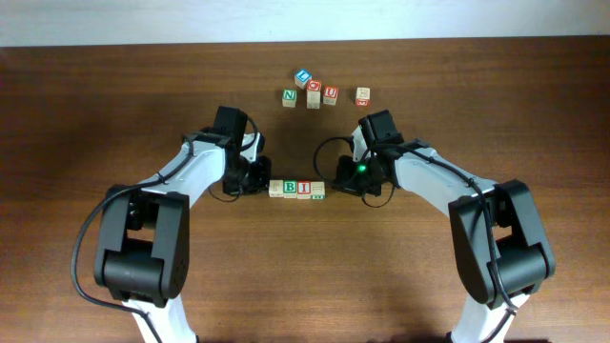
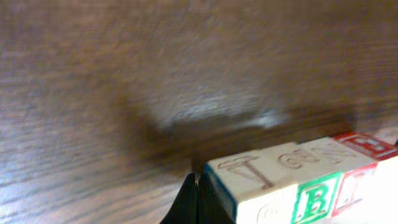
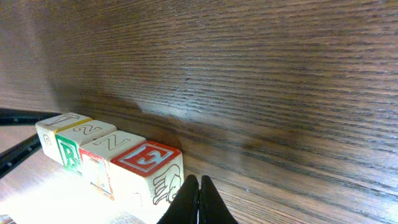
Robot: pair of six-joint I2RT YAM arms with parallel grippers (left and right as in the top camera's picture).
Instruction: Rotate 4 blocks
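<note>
Four wooden blocks lie in a row at mid-table: a tan one (image 1: 276,189), a green "B" one (image 1: 290,189), a red-lettered one (image 1: 304,189) and a pale one (image 1: 318,191). My left gripper (image 1: 255,179) is shut and empty, its tips (image 2: 196,186) right against the row's left end block (image 2: 249,177). The green "B" face (image 2: 314,199) shows beside it. My right gripper (image 1: 345,181) is shut and empty too, and its tips (image 3: 198,186) stand just beside the right end block, which has a red "E" on its back side.
A loose cluster of cubes sits at the back: a blue one (image 1: 302,76), a green "N" (image 1: 289,96), a tan one (image 1: 313,98), a red "U" (image 1: 330,93) and a red-marked one (image 1: 362,95). Both arms flank the row.
</note>
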